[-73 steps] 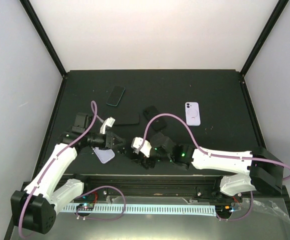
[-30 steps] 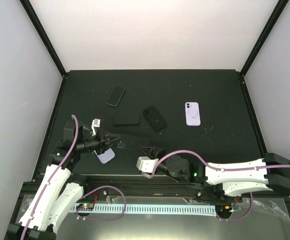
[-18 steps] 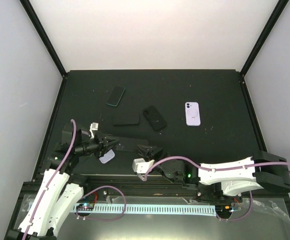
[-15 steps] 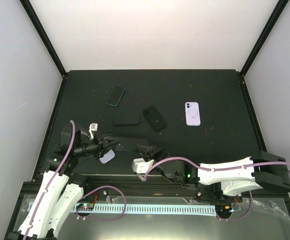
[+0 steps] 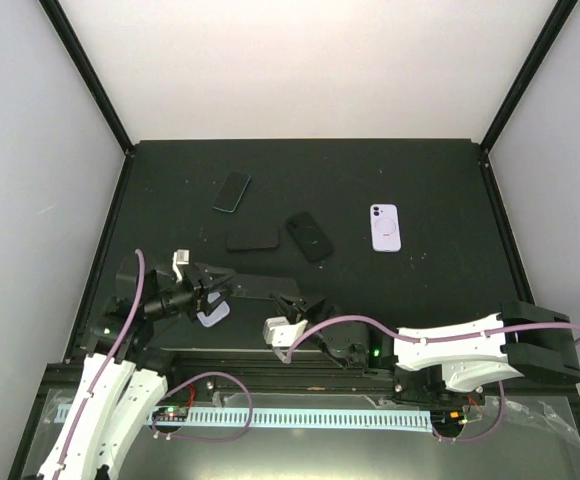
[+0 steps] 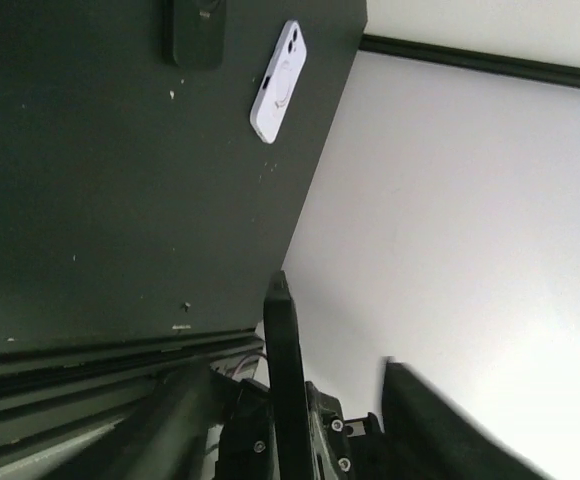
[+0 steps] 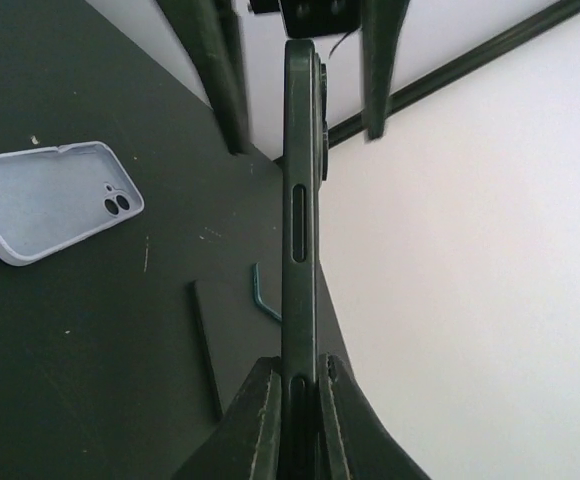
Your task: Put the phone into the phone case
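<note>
Gripping black slab-shaped phone (image 7: 300,200) edge-on in right hand (image 7: 300,365), clamped shut on its near end, aloft over near edge of black tabletop (image 7: 90,330). Flanking far end with left hand (image 6: 298,366), spread apart, not touching. Noted pale lilac soft phone case (image 7: 50,200) lying apparently cavity-up on tabletop beside. Risks: pivoting in single narrow pinch; slipping out; catching a corner on case rim and skidding it.

A robotics lab cell. White panels (image 5: 300,60) enclose a black table (image 5: 430,180). Left arm (image 5: 98,392) and right arm (image 5: 450,346) mount at its near edge.
</note>
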You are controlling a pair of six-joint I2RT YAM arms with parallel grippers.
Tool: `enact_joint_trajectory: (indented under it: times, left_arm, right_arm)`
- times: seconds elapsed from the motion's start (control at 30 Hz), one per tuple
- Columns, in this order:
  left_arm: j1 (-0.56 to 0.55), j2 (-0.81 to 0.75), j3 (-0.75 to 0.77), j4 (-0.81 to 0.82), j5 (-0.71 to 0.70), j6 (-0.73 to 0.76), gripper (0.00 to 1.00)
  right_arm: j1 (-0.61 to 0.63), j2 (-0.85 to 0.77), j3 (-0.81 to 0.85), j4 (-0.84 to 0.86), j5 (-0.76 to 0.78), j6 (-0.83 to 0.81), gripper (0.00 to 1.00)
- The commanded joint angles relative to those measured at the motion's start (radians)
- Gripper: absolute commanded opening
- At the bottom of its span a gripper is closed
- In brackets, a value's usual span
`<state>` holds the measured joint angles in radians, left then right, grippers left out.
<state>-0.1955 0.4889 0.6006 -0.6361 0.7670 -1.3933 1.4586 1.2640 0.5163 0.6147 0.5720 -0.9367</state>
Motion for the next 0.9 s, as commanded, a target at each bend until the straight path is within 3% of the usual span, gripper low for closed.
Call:
enact_joint_trajectory:
  times: [0.0, 0.2, 0.27, 0.4, 0.57, 0.77, 0.87]
  left_arm:
    - [0.004, -0.058, -0.025, 0.003, -0.108, -0.067, 0.61]
    - [0.005, -0.05, -0.072, -0.066, -0.248, 0.024, 0.95]
    - [0.007, -0.035, -0.091, -0.09, -0.334, 0.087, 0.99]
    - [0.017, 0.026, -0.099, -0.186, -0.542, 0.18, 0.98]
    - [0.024, 0.079, -0.085, -0.273, -0.848, 0.246, 0.87]
    - [0.032, 0.141, -0.108, -0.283, -1.014, 0.291, 0.83]
    - [0.04, 0.189, -0.14, -0.239, -1.017, 0.299, 0.79]
  right_arm:
    - [0.005, -0.039, 0.023, 0.025, 0.03, 0.129, 0.01]
    - [0.005, -0.091, 0.04, -0.1, 0.085, 0.363, 0.01]
    - [0.005, -0.102, 0.059, -0.183, 0.102, 0.462, 0.01]
    - [0.005, -0.108, 0.128, -0.352, 0.144, 0.644, 0.01]
    - [0.003, -0.143, 0.16, -0.466, 0.176, 0.82, 0.01]
    - [0.001, -0.15, 0.215, -0.59, 0.226, 0.961, 0.01]
    - [0.0, -0.153, 0.238, -0.62, 0.221, 0.991, 0.01]
